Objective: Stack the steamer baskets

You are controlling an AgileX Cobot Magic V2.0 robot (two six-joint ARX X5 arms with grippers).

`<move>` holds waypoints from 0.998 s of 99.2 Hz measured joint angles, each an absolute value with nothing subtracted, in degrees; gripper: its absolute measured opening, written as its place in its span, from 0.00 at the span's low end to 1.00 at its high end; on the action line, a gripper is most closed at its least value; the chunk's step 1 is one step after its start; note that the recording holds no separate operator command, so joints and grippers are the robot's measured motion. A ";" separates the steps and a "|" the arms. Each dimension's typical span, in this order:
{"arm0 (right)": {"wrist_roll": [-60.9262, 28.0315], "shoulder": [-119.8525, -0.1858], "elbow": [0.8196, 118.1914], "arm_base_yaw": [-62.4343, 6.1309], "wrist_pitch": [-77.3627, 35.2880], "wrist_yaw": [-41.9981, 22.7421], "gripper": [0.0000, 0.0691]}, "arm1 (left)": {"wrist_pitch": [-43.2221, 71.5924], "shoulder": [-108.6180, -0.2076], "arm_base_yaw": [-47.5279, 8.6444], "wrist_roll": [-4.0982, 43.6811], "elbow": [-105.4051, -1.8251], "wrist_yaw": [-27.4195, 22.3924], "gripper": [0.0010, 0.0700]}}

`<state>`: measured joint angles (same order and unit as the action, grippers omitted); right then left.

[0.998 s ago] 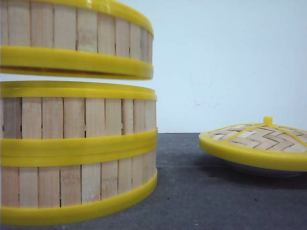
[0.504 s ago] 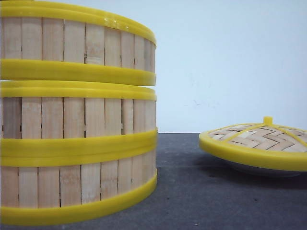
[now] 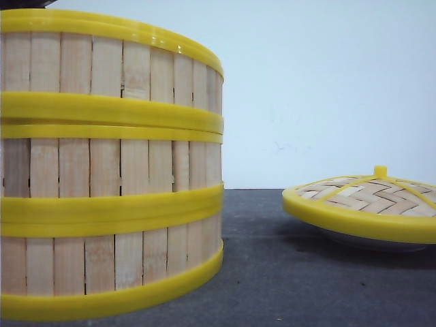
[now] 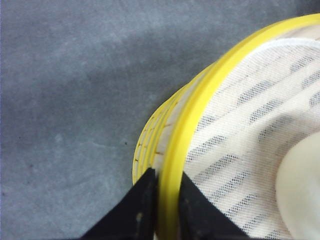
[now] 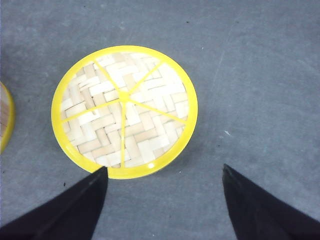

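Three steamer baskets stand stacked at the left of the front view: the top basket rests on the middle basket, which sits on the bottom basket. Their walls are pale bamboo slats between yellow rings. My left gripper is shut on the top basket's yellow rim, one finger outside the wall and one inside over the white mesh liner. My right gripper hangs open above the mat, beside the woven lid, holding nothing. Only a dark tip of my left gripper shows in the front view, at the top-left edge.
A domed woven-bamboo lid with a yellow rim and knob lies tilted on a white plate at the right; the right wrist view shows the lid from above. A dark grey mat covers the table.
The top basket has come straight down: a gap separated it from the middle basket a second ago, and now its bottom ring sits on the middle basket's top ring.
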<state>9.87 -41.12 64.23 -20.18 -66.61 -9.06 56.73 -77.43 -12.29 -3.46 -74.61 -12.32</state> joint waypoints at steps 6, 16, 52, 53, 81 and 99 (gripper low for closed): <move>9.87 -41.12 64.23 -20.18 -66.61 -9.04 0.65 | 56.71 -77.43 -12.29 -3.46 -74.61 -12.32 0.02; 9.87 -41.12 64.23 -20.18 -66.61 -9.06 0.65 | 56.55 -77.43 -12.27 -3.38 -74.61 -12.40 0.09; 9.87 -41.06 58.96 -20.18 -60.93 -8.78 0.65 | 54.06 -77.30 -12.27 -3.33 -74.61 -12.62 0.42; 9.87 -41.06 58.57 -20.18 -60.47 -8.67 0.65 | 53.93 -77.30 -12.27 -3.33 -74.61 -12.62 0.42; 9.82 -47.92 52.66 -20.18 -48.84 0.16 0.65 | 52.66 -68.99 -11.99 -3.18 -74.61 -7.40 0.42; 9.08 -57.04 52.66 -20.18 -42.76 1.85 0.65 | 53.56 -62.39 -9.91 -3.18 -74.63 3.22 0.42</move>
<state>9.08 -57.04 52.66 -20.18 -42.76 1.85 53.56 -62.39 -9.91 -3.18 -74.63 3.22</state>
